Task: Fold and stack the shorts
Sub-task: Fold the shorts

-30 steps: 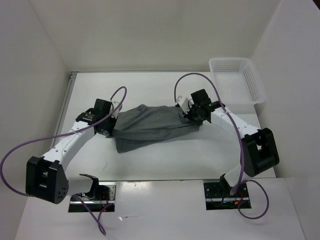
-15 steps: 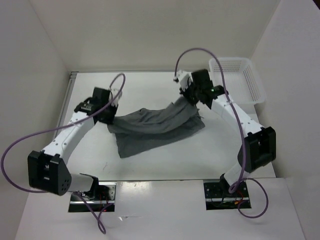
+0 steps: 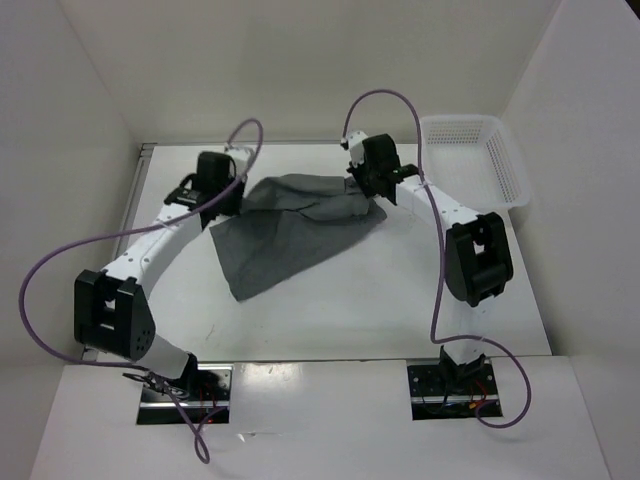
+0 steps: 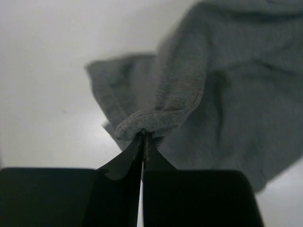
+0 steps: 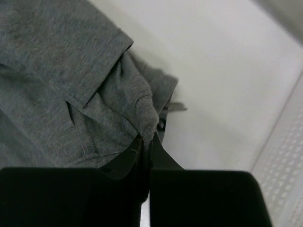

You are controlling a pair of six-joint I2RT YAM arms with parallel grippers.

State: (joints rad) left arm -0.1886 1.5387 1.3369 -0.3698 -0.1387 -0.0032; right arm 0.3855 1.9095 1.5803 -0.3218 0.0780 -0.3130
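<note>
- The left wall [image 3: 60, 150] rises just beside the table [image 3: 380, 310] along its left edge, so there is little room on that side. A purple cable [image 3: 50, 265] loops out over that edge.
- The left gripper [image 3: 238, 190] sits at the far left of the table. Its jaws are pressed together on a rolled edge of the shorts [image 3: 285, 225], and the left wrist view shows the cloth pinched at the fingertips [image 4: 143, 135].
- The shorts are stretched between the two grippers across the far middle of the table. Their upper edge is raised, and a long flap slopes down towards the near left, where its corner lies on the surface. The near right of the table is bare white.
- The right gripper [image 3: 362, 190] is closed on a bunched fold at the right end of the shorts. The right wrist view shows grey fabric [image 5: 57, 71] gathered between the tips.
- The white mesh basket [image 3: 515, 175] stands in the far right corner against the right wall [image 3: 590, 150], near the right gripper and apart from the shorts.
</note>
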